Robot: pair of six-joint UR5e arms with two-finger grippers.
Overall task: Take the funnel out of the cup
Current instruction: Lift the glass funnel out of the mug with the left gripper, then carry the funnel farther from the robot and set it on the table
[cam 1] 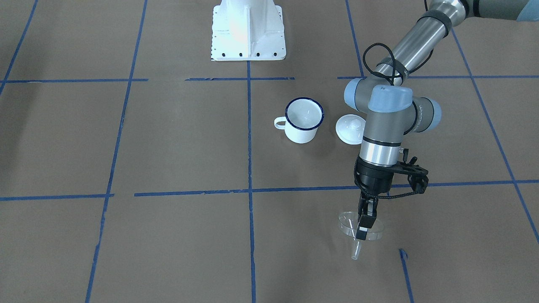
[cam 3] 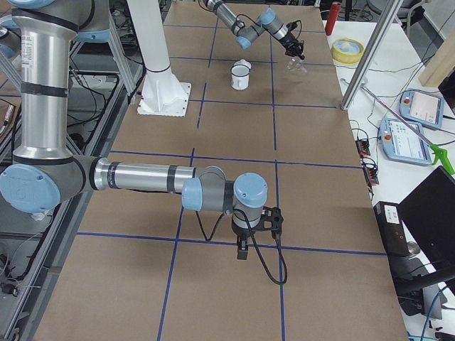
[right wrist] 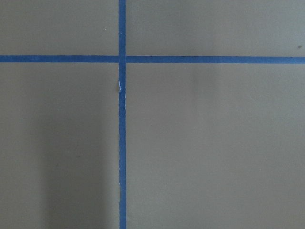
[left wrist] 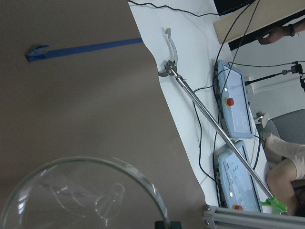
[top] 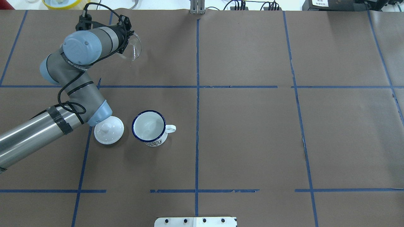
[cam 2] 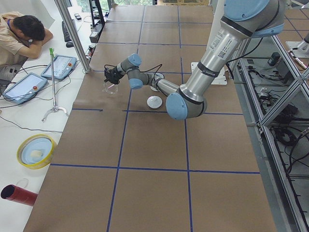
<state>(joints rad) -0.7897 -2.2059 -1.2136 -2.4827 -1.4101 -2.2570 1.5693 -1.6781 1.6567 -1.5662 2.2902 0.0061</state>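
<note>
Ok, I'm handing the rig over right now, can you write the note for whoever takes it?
The left gripper is shut on the rim of the funnel, well away from the cup.
The right gripper is over the table, far from both; open or shut cannot be told.
The cup stands upright and empty, with the white lid beside it.
Done: the funnel is out.
Left: probably set it down and release.

Two blue tape lines (right wrist: 122,59) cross on the brown table covering (right wrist: 214,143).
</note>
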